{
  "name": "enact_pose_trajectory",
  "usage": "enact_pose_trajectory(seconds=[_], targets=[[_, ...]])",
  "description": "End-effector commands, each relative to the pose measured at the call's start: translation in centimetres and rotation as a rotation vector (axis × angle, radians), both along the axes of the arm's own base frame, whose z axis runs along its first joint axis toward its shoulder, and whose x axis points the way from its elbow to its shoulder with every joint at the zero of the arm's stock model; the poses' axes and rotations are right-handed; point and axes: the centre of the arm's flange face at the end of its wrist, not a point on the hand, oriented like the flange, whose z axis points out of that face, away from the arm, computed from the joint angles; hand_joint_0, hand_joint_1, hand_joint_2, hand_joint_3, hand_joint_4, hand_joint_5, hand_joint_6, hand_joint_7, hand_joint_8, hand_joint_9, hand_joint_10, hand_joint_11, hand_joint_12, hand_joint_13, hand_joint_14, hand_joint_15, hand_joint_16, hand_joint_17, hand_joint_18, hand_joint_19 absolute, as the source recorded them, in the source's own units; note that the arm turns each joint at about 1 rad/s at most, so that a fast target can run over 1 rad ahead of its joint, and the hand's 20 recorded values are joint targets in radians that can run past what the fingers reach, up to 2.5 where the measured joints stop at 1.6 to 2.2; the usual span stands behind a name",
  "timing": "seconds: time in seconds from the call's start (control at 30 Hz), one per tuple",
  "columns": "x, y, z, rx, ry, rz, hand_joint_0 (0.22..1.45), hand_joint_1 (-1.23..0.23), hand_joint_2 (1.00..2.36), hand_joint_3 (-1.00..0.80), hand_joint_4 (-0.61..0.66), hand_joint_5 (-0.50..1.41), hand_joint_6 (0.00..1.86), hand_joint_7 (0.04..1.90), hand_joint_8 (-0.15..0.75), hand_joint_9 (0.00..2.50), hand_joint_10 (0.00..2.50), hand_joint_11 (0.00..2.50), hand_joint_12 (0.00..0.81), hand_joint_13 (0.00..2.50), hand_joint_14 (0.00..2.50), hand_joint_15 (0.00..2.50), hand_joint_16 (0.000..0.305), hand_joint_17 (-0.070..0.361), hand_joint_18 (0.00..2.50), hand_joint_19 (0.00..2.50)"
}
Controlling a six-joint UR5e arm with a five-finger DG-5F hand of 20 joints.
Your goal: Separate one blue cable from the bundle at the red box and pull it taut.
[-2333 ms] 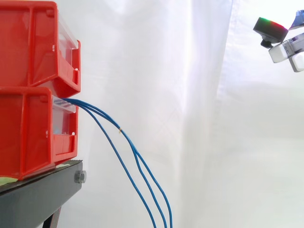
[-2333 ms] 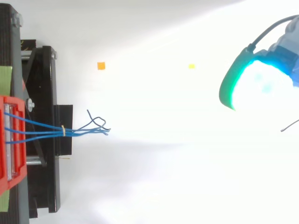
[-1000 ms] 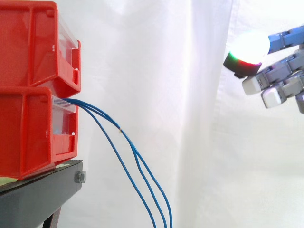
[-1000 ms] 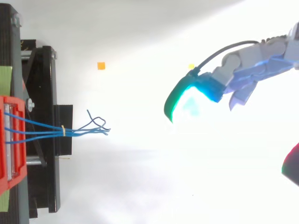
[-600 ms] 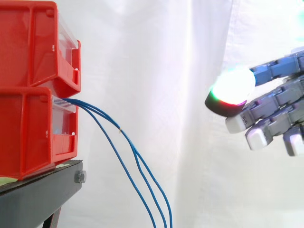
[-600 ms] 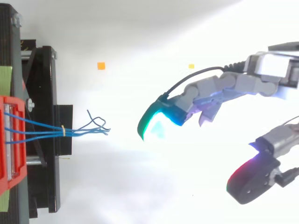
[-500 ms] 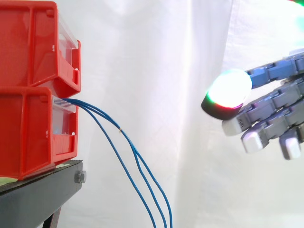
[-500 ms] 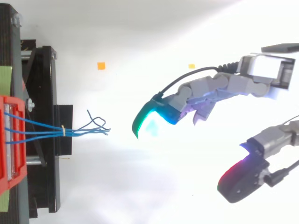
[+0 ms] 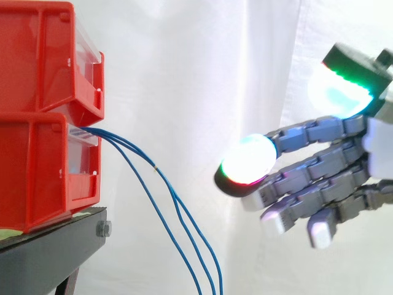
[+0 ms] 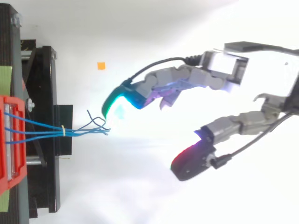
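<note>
Just short of the bundle, the hand (image 9: 331,161) hovers spread and empty, its fingers stretched toward the blue cables (image 10: 70,132) with the thumb held wide. The cables spill slack from the lower red bin (image 9: 37,172) on the black stand (image 9: 49,252).

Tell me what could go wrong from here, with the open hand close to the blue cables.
A yellow band ties the blue cables together and they hang side by side, so the thick pads of the hand may pinch more than one.
The cable ends are loose and curled beside the fingertip; a touch may push them away.
A strong pull might shift the lower red bin on its stand.
</note>
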Motion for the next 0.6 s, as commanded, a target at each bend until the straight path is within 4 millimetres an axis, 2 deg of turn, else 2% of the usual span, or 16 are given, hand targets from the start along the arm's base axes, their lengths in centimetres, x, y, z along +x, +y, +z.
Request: enact_pose_trajectory(seconds=[0.0,0.23,0.57], targets=[[1.2,0.0,-0.7,-0.003,-0.034,-0.005,0.58,-0.61,1.00,-0.50,0.23,-0.24,0.50,0.70,0.289,0.48,0.01,0.32,0.364,0.58,0.01,0.34,0.048,0.107,0.59,0.65],[1.1,-1.0,-0.6,-0.050,-0.034,-0.071,0.58,-0.61,1.00,-0.50,0.24,-0.23,0.50,0.71,0.288,0.48,0.01,0.33,0.365,0.57,0.01,0.33,0.048,0.107,0.59,0.65],[1.2,-1.1,-0.5,-0.074,-0.043,-0.092,0.57,-0.60,1.00,-0.50,0.25,-0.23,0.50,0.70,0.291,0.49,0.01,0.32,0.365,0.57,0.01,0.33,0.048,0.107,0.58,0.65]])
